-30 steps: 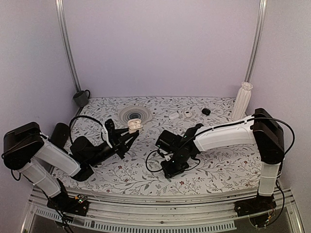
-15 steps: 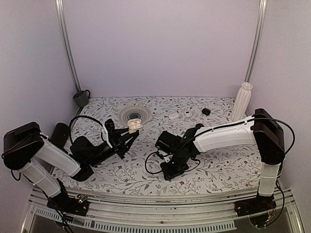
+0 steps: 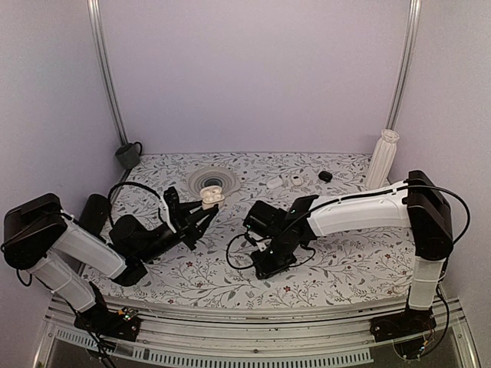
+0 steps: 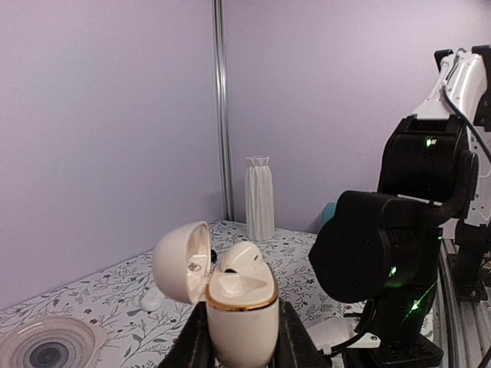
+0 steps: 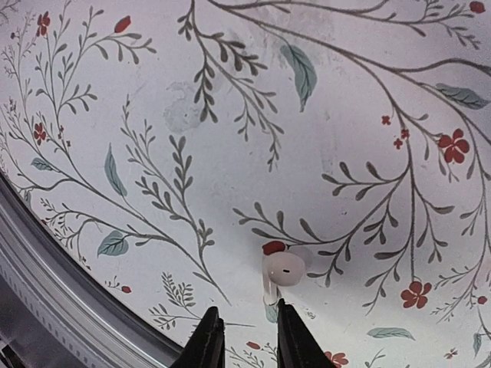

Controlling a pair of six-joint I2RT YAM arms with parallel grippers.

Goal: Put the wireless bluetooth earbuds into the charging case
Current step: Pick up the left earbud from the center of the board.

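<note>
Top external view: left pincer (image 3: 202,208) holds the charging case (image 3: 212,197) raised above the table (image 3: 345,261); right pincer (image 3: 265,268) points down at the table, well apart from the case.

Left wrist view: left pincer (image 4: 242,346) clamped on the charging case (image 4: 242,307), lid swung open to the left, seated earbud (image 4: 239,259) in one well.

Right wrist view: right pincer (image 5: 245,337) with fingers a narrow gap apart; loose earbud (image 5: 284,270) lying on the table (image 5: 345,115) just beyond the fingertips.
</note>
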